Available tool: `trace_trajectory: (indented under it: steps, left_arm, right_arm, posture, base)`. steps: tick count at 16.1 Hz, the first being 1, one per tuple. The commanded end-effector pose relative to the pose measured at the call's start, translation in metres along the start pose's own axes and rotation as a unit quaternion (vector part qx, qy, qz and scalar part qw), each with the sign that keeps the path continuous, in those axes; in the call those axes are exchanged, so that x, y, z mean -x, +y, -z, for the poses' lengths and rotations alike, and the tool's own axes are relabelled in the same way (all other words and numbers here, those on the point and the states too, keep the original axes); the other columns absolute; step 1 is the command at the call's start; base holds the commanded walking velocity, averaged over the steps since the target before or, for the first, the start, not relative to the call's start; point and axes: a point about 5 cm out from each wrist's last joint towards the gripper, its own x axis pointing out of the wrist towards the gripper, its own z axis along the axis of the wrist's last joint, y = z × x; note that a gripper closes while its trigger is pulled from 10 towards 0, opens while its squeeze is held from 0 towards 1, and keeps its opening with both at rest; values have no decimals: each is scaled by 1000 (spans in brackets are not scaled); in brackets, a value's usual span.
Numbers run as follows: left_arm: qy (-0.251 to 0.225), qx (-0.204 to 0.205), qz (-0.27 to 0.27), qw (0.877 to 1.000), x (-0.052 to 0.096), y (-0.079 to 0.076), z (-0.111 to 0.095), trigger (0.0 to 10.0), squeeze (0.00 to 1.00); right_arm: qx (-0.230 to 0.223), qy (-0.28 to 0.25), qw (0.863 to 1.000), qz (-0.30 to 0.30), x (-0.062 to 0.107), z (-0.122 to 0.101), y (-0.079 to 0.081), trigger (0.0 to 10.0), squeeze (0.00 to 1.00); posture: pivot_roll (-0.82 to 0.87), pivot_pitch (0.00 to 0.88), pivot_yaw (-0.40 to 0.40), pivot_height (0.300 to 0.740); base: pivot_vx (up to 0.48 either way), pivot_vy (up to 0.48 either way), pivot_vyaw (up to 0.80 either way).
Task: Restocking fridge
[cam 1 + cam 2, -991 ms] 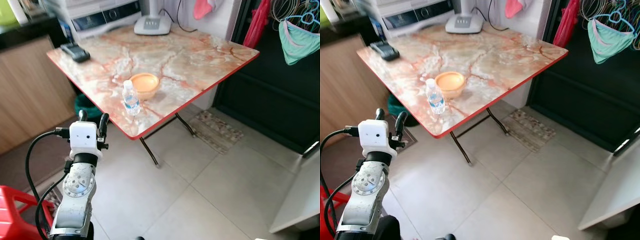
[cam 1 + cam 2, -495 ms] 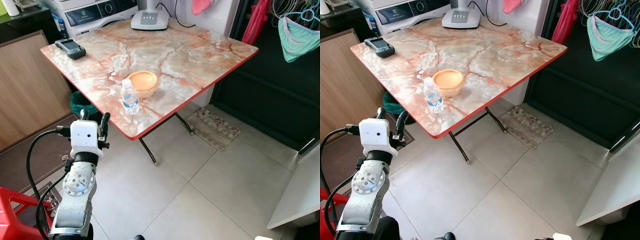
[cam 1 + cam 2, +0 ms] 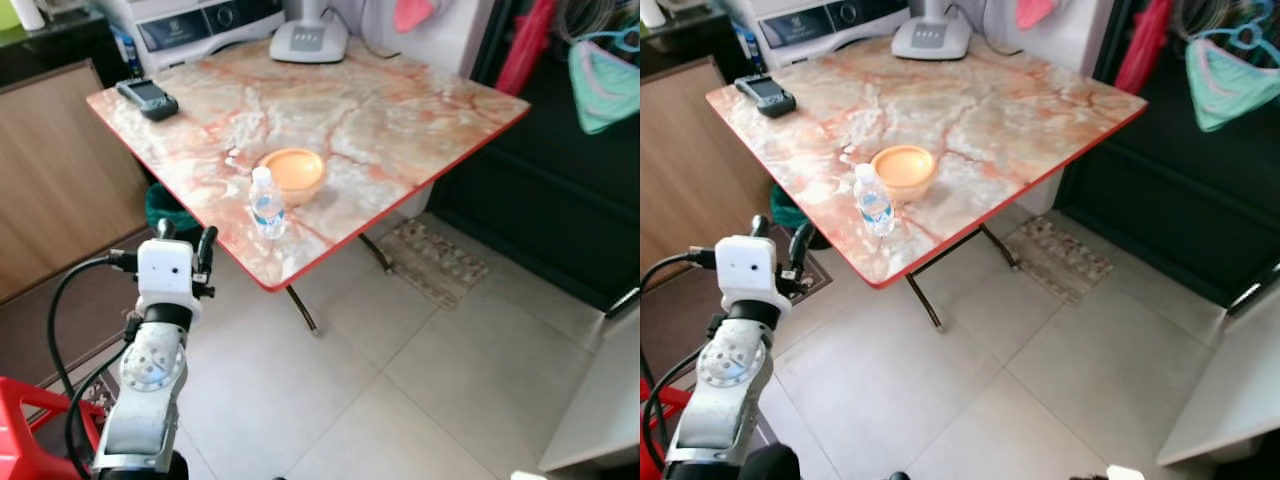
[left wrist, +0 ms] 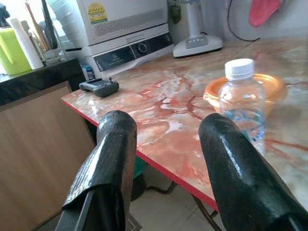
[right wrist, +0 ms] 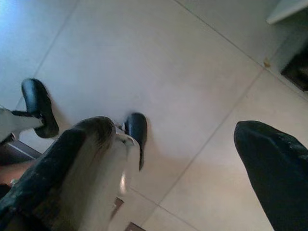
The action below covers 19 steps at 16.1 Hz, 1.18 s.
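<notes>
A small clear water bottle with a white cap and blue label stands near the front edge of a marble-patterned folding table with a red rim. Right behind it sits an orange bowl. My left gripper is raised in front of the table's near corner, short of the bottle, open and empty. In the left wrist view the bottle shows past the two black fingers, with the bowl behind it. My right gripper hangs open over the tiled floor.
A dark handset lies at the table's far left corner and a fan base at its back. A white appliance and a wooden cabinet stand to the left. A red stool is by my left side. Clothes hang at right.
The camera has shifted slightly and the picture is a little blurred. The left gripper stays raised and open in the same pose; bottle and bowl have not moved on the table.
</notes>
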Motion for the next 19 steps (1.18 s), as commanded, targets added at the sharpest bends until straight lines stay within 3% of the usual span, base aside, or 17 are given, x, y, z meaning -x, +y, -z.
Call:
trace_trajectory:
  steps: [1,19]
  left_arm:
    - [-11,2,10,1000,-1,-4,-6,10000,0]
    - [-36,2,9,999,-2,-1,-17,10000,0]
  right_arm:
    - [-7,7,1000,7,2,8,-4,10000,0]
    - [-12,-4,1000,3,2,8,-3,10000,0]
  posture:
    - [94,125,-8,740]
    - [95,118,-11,740]
  base:
    - [281,0,0]
    - [250,0,0]
